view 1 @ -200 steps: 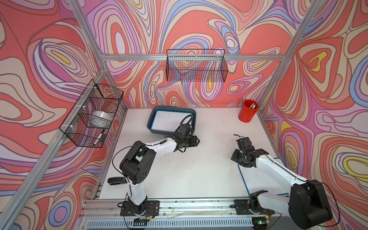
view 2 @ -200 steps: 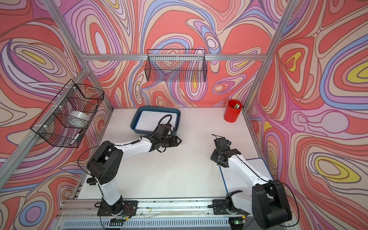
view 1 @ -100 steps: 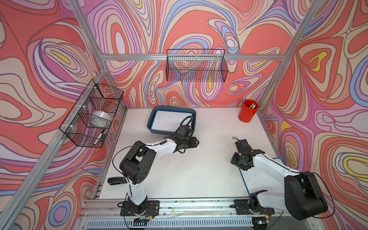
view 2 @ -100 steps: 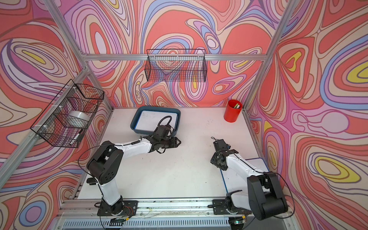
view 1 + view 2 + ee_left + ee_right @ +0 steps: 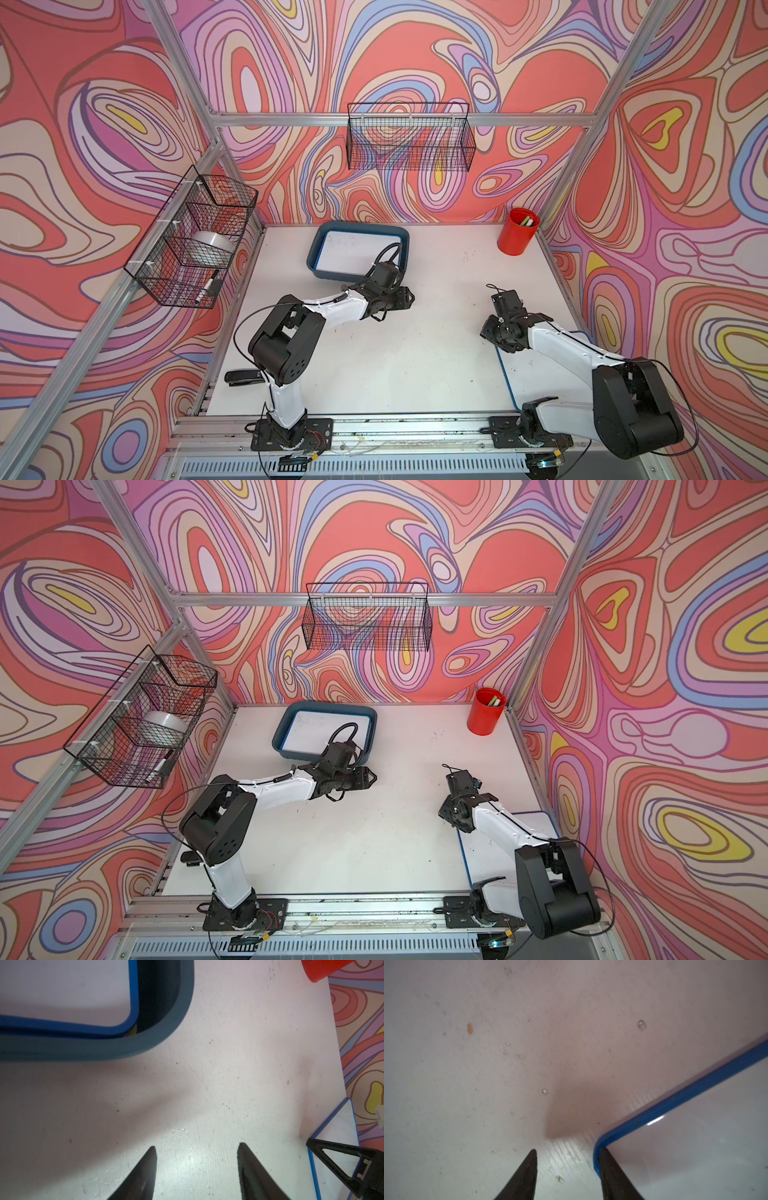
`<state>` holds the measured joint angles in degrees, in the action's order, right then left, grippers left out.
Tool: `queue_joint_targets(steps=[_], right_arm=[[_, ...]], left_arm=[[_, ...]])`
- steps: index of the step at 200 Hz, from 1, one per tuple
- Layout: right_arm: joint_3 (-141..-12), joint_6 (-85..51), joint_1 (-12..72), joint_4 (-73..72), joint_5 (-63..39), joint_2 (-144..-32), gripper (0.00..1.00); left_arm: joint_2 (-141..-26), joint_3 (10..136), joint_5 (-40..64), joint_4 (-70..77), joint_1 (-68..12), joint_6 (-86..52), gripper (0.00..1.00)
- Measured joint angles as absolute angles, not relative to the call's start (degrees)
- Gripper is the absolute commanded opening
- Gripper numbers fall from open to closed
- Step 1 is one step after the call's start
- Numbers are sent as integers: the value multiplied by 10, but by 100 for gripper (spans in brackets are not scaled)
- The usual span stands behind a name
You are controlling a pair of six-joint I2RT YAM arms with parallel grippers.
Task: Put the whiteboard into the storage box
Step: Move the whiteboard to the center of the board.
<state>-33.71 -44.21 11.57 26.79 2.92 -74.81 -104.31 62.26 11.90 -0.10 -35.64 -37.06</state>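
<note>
Blue-edged whiteboard (image 5: 484,862) largely hidden beneath right arm (image 5: 503,827), corner beside right hand (image 5: 568,1150)

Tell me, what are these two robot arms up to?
They are putting whiteboards away in the storage box. One whiteboard already lies in that teal box at the back of the table. The left gripper hangs open and empty over bare table beside the box. The right gripper is open at a corner of a second whiteboard, which lies flat on the table and is not yet gripped.
</note>
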Motion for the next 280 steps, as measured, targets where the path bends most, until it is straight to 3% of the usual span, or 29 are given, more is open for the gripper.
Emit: queue_joint_targets(steps=[48,103,184,240,280], right_arm=[[-348,-456,128,194,3,-785,49],[-451,-480,216,71,-25,-934,49],[-625,-492,281,-47,-69,-1120,48],[-636,-468,285,-21,-78,-1117,49],[-608,-412,260,33,-93,-1044,49]], left_arm=[[-1031,596,120,5,-348,-375,58],[-1009,558,126,9,-320,-390,58],[-939,506,121,7,-293,-405,58],[-940,507,122,-3,-289,-405,58],[-950,525,125,-7,-293,-405,58]])
